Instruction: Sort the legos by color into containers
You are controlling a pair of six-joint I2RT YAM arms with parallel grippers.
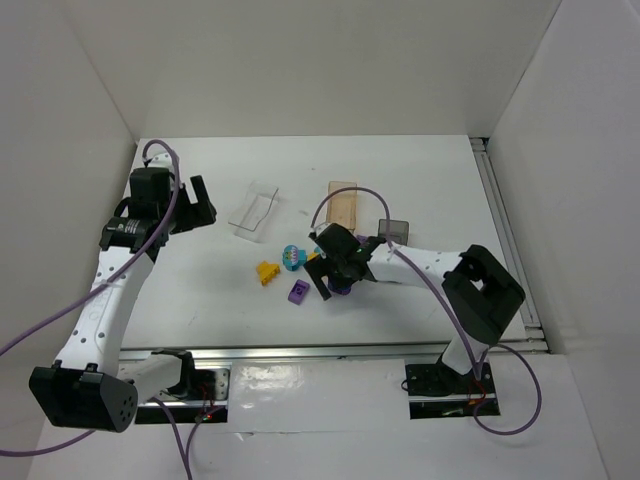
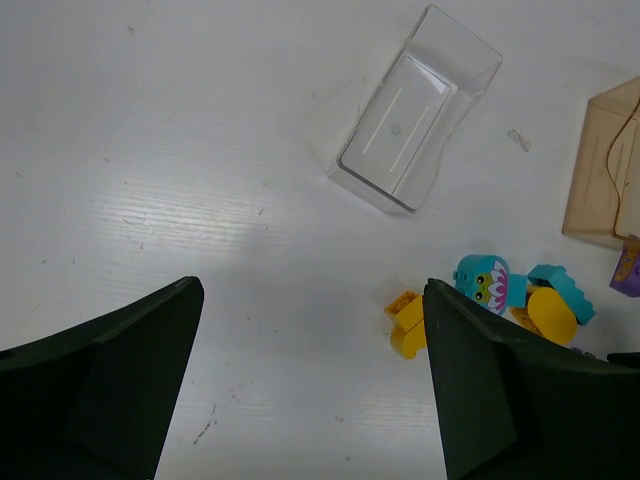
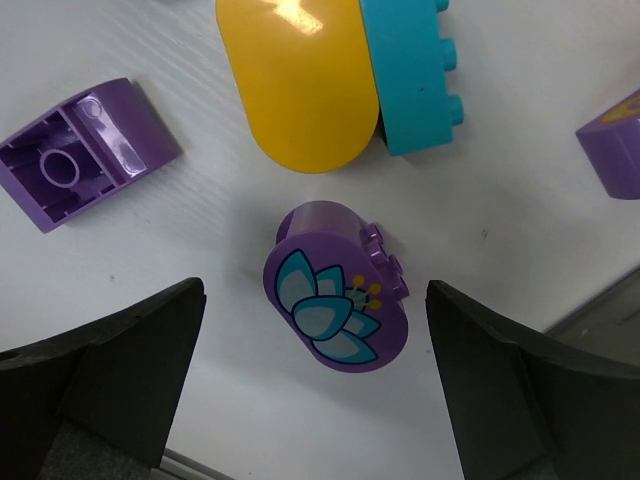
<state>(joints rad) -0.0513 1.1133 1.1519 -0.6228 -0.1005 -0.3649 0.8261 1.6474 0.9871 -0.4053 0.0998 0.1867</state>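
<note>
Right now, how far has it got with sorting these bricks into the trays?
Nothing looks sorted yet: the clear tray is empty and the bricks lie loose on the table. In hand: the right fingers hang open over a purple flower brick, not gripping it. The left fingers are open, empty. All the sorting is left.

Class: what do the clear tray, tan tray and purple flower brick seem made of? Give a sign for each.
The clear tray: likely hard glossy plastic; the table shows through, edges glint.
The tan tray: translucent plastic, probably; tinted, table dimly visible through it.
The purple flower brick: moulded glossy plastic; smooth sheen, studs, printed petals.
</note>
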